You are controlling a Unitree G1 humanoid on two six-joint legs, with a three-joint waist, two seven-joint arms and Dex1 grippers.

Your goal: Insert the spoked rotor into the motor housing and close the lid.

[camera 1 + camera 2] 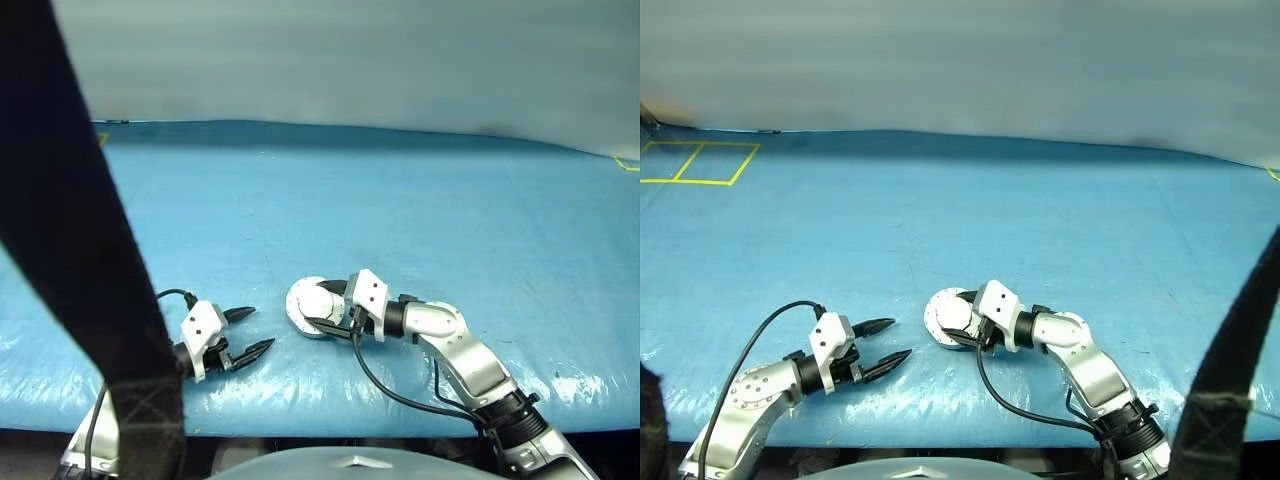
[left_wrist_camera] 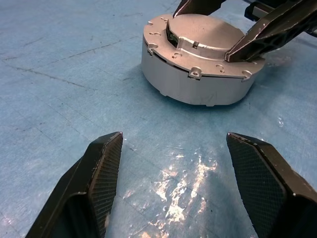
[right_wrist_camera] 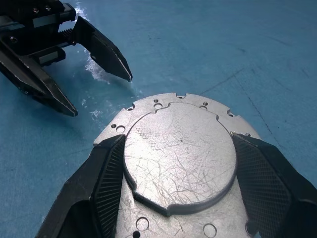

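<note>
Silvery motor housing (image 1: 312, 306) sits between my right gripper (image 1: 322, 308) fingers, which straddle its raised centre; left gripper (image 1: 252, 331), spread empty, lies just beside.

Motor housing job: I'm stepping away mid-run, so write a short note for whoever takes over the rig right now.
Left claw: open, empty, just off the blue table, pointing at the motor housing.
Right claw: fingers set on either side of the raised round boss on top of the housing; a firm grip cannot be confirmed.
Done: the housing looks closed, with a silvery plate on top.
Left: confirm the lid is seated.
</note>
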